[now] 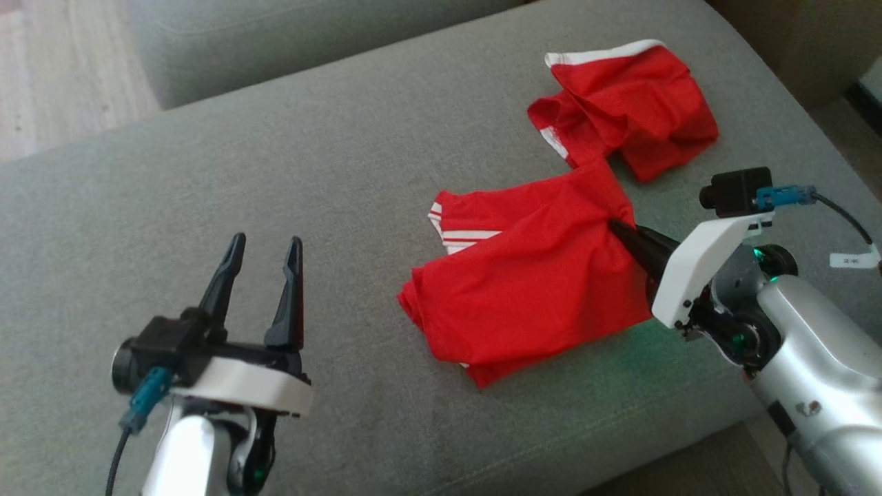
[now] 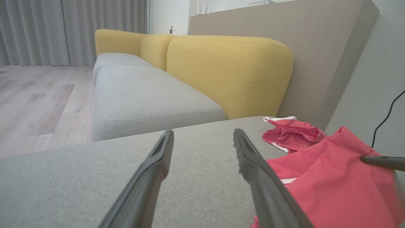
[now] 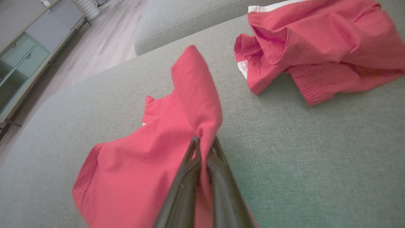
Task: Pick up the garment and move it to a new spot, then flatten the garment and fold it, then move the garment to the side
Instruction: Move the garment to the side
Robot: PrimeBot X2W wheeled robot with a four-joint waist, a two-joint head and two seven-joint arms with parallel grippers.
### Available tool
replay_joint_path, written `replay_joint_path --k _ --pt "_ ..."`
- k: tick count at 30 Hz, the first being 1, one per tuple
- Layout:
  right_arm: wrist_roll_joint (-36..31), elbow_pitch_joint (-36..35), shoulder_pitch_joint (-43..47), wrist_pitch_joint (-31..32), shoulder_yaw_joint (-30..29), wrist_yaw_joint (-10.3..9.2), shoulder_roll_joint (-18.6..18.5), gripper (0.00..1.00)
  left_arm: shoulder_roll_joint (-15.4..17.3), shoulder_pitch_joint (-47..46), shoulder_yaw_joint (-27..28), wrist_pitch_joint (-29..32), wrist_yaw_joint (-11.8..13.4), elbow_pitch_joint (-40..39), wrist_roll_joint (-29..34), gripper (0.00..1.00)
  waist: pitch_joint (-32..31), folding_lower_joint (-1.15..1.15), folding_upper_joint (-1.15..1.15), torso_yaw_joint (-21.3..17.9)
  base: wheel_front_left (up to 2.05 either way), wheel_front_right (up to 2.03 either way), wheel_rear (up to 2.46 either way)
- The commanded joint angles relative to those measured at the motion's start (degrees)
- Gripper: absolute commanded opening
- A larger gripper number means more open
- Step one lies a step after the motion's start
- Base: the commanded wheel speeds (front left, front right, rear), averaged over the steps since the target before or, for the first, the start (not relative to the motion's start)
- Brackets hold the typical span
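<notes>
Red white-striped garment (image 1: 530, 289) lies centre-right on the grey sofa cushion (image 1: 275, 151), probably light, limp and quick to bunch; right gripper (image 1: 615, 225) pinches a raised fold at its 2 o'clock edge, left gripper (image 1: 267, 242) spread wide at 8 o'clock; hem corners likely hold better.

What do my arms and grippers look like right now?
Left gripper and right gripper: two long dark tapered fingers each, on white brackets. Silver forearms. Black wrist cameras with blue-plugged black cables; the right cable carries a white tag.
</notes>
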Motion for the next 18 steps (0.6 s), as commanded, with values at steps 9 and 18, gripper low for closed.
replay_joint_path --k 9,18 --pt "1.9 -2.1 -9.4 -2.2 2.8 0.39 -2.1 0.0 0.2 -5.8 1.4 -0.7 -0.2 -1.5 1.8 1.0 5.0 0.0 0.0 2.8 0.0 0.0 0.0" --pt "5.0 2.6 -22.7 -0.8 4.5 0.39 -6.8 0.0 0.2 -8.7 0.4 -0.7 0.1 -1.0 2.8 1.0 10.8 0.0 0.0 7.0 0.0 0.0 0.0"
